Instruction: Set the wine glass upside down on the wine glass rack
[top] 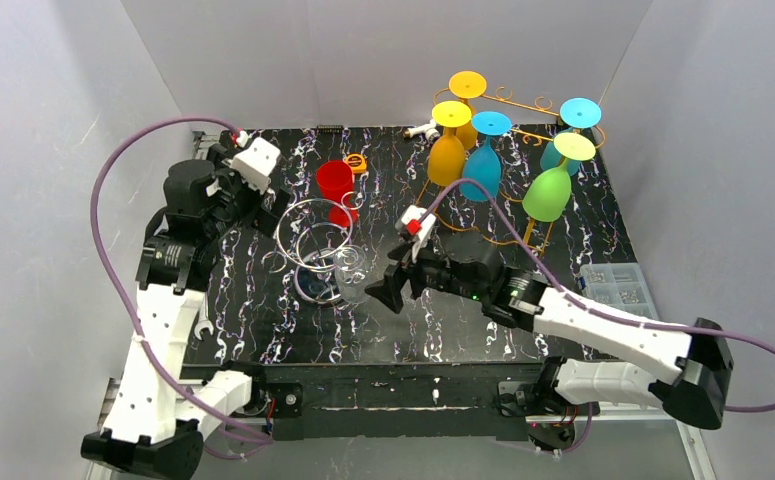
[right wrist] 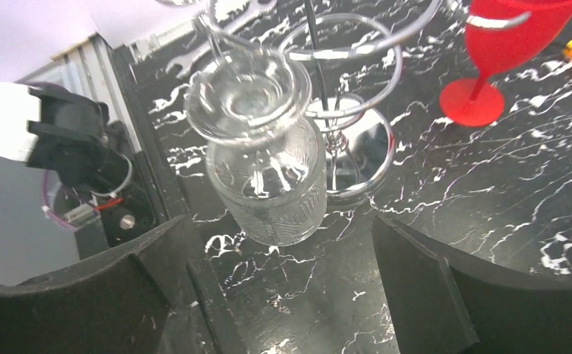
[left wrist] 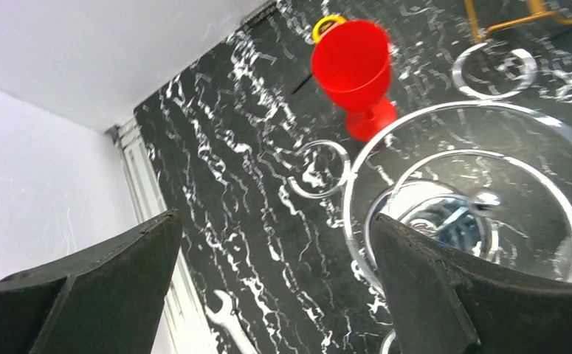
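Clear wine glass (right wrist: 264,173) upside down, foot on top, at near side of chrome spiral rack (right wrist: 364,151), right gripper (right wrist: 277,221) wide open to the right of glass, not closed on it, left gripper (left wrist: 274,221) wide open left of rack, empty, red wine glass (top: 335,185) upright behind rack

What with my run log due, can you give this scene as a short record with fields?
clear glass: foot up, at the silver rack
red glass: upright on the table, behind the silver rack
gold rack: back right, coloured glasses hanging foot up
left pincer: open, empty, by the silver rack
right pincer: open, facing the clear glass, not gripping it
task: red glass not yet on a rack
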### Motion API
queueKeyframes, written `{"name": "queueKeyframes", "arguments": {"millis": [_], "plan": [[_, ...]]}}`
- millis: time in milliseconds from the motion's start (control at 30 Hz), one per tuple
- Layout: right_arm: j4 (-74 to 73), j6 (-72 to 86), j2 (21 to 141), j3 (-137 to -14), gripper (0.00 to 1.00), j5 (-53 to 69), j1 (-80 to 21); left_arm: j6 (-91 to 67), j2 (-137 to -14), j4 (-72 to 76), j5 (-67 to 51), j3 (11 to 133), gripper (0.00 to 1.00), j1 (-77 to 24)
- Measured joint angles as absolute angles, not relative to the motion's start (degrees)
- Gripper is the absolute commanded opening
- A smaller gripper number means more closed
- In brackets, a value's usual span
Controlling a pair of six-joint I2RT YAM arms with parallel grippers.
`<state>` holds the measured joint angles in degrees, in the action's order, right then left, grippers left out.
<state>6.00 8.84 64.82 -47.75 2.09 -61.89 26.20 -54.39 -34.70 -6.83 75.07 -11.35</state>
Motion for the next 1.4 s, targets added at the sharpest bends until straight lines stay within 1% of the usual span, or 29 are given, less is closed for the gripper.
{"name": "queueKeyframes", "arguments": {"millis": [133, 267, 367, 533, 700, 733, 800, 900, 1000, 1133, 1267, 1400], "plan": [[0.1, 9.2, 60.7, -52.3, 1.00, 1.0, -61.9, 26.3, -57.6, -34.2, -8.1, 75.4, 0.99, -5.3], [-5.7, 10.0, 59.9, -58.1, 1.00, -1.2, -61.9, 26.1, -59.9, -34.3, -10.2, 75.9, 0.99, 0.9], [-10.4, 10.2, 63.0, -65.2, 1.00, -2.5, -61.9, 25.9, -60.4, -35.0, -11.4, 75.9, 0.99, 3.2], [-17.3, 9.5, 73.8, -80.9, 1.00, -4.8, -61.9, 24.8, -60.8, -36.7, -13.1, 76.5, 0.99, 4.7], [-22.2, 7.4, 83.8, -93.1, 0.81, -6.3, -61.8, 23.6, -62.9, -37.6, -14.0, 77.4, 0.99, 7.2], [-22.6, 7.2, 85.5, -94.8, 0.79, -6.2, -61.8, 23.3, -63.6, -37.9, -14.0, 77.7, 0.99, 7.6], [-23.2, 6.9, 88.5, -97.2, 0.78, -6.0, -61.8, 22.8, -65.4, -38.3, -14.2, 78.5, 0.99, 8.4], [-23.6, 6.7, 92.2, -99.2, 0.82, -5.5, -61.8, 22.2, -66.6, -38.9, -14.2, 78.6, 0.99, 9.0], [-23.7, 6.5, 94.7, -99.6, 0.84, -4.6, -61.8, 21.9, -66.3, -39.4, -14.2, 78.5, 0.99, 9.2], [-23.5, 6.2, 96.9, -100.2, 0.85, -3.1, -61.8, 21.8, -65.7, -39.5, -14.2, 78.5, 0.99, 9.2], [-22.6, 6.2, 98.3, -100.8, 0.85, -2.1, -61.9, 21.8, -65.7, -39.7, -14.2, 78.5, 0.99, 9.3], [-20.4, 6.0, 99.4, -100.9, 0.77, -1.5, -62.0, 21.4, -65.9, -40.2, -14.0, 78.5, 0.99, 9.3]]}}
